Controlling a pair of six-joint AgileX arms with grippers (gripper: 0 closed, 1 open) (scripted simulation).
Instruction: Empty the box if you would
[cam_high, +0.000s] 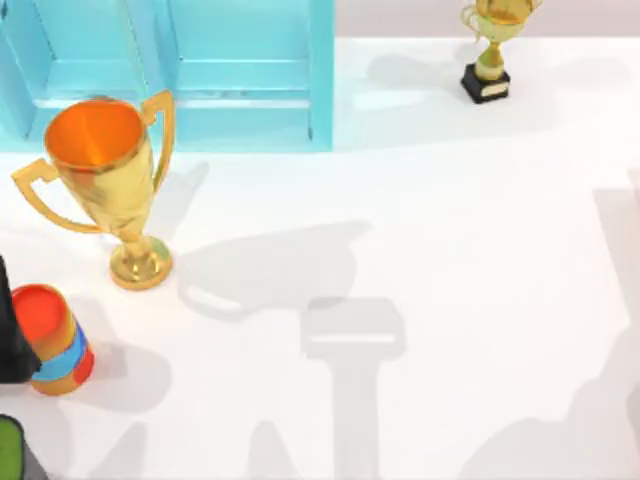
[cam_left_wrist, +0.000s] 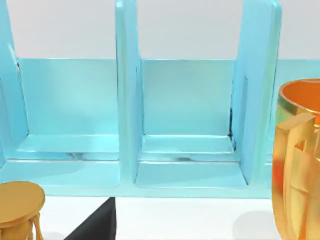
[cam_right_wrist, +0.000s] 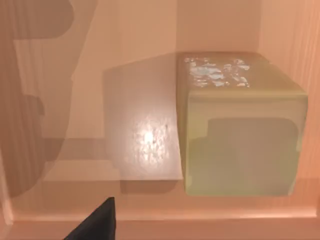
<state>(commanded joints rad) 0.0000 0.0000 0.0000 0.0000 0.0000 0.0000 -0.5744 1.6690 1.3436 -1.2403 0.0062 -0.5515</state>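
Pale green block (cam_right_wrist: 240, 130) inside a peach-walled box (cam_right_wrist: 150, 30), seen from the right wrist; blue rack (cam_left_wrist: 127, 125) seen from the left wrist.
Right gripper (cam_right_wrist: 95, 222) low over the box floor, block ahead of it against one wall; width cannot be told. Left gripper (cam_left_wrist: 95, 225) facing the rack's open compartments, large gold trophy (cam_left_wrist: 297, 160) close beside; width cannot be told either. From above: striped can (cam_high: 55, 340) against the left arm (cam_high: 8, 330), small trophy (cam_high: 487, 50) far off across the white counter (cam_high: 450, 300).

setting: rendered simulated tabletop | evidence: plain white table (cam_high: 450, 300), flat-shaded cyan shelf unit (cam_high: 250, 90), glossy gold trophy (cam_high: 110, 190)
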